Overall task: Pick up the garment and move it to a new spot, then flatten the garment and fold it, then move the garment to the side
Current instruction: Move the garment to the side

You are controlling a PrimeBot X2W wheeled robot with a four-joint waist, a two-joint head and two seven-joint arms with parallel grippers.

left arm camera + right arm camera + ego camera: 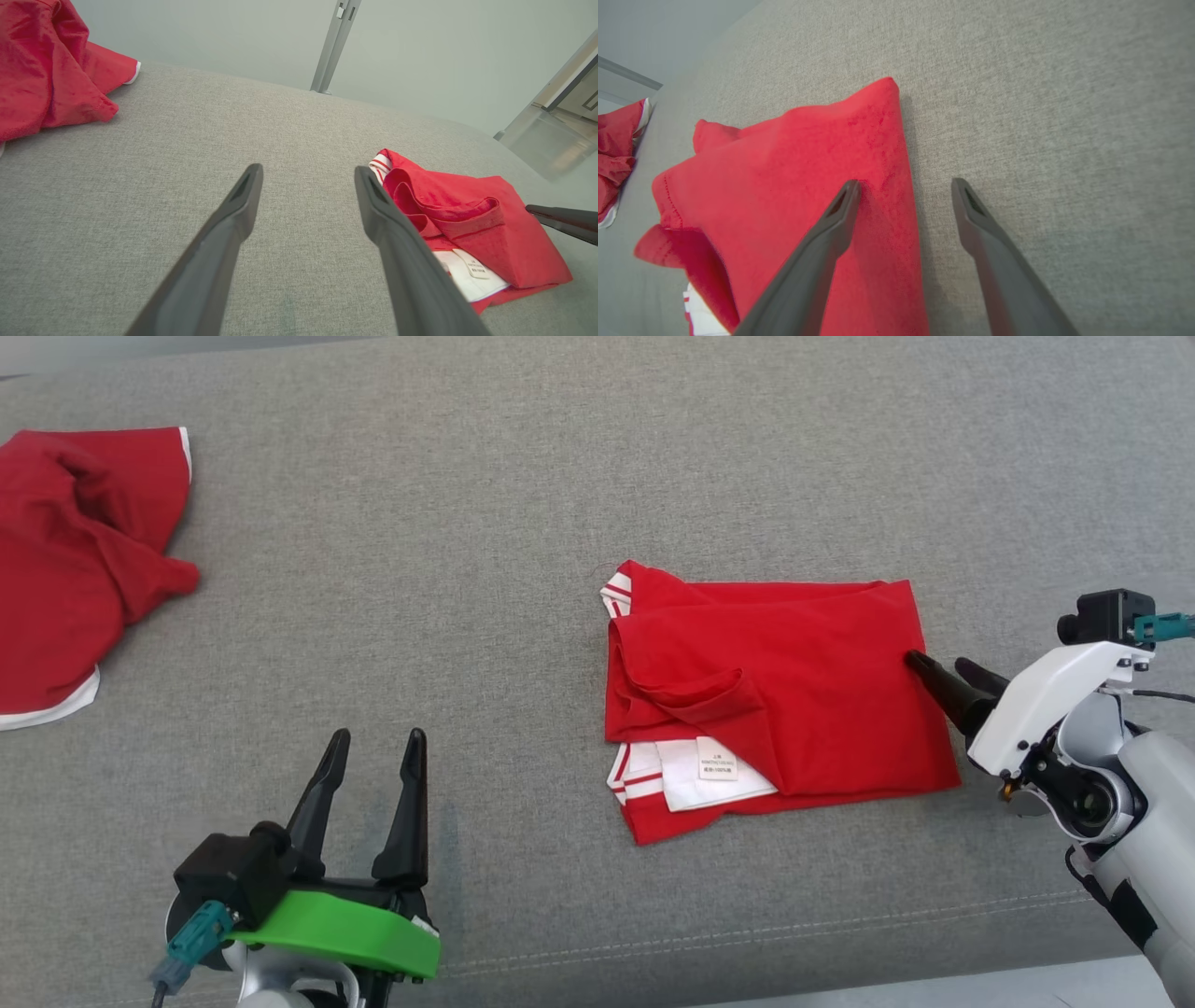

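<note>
The right gripper (937, 661) stands with its jaws wide apart, straddling the near edge of the folded garment (775, 681) without clasping it. In the right wrist view one finger lies over the red cloth and the other over the bare grey cushion (467, 569), and the garment's edge runs up between the two. Whether the finger on the cloth side presses the fabric or hangs just above it cannot be told. The garment spreads away ahead of that gripper's fingertips as a rough rectangle, lying flat on the cushion, with a loose fold bunched toward its far end. At the corner far from the right gripper and toward the robot, a white panel (681, 784) bearing a white label (717, 765) and some red-and-white striped trim (624, 775) peek from under the top layer. The left gripper (378, 737) is likewise spread wide and holds nothing. It hangs over bare cushion, well apart from the folded garment, which lies off to the right of its right finger. Ahead of the left gripper's fingers and off to their left lies a second red garment (75, 551), crumpled, with a white hem, well apart from both grippers.
</note>
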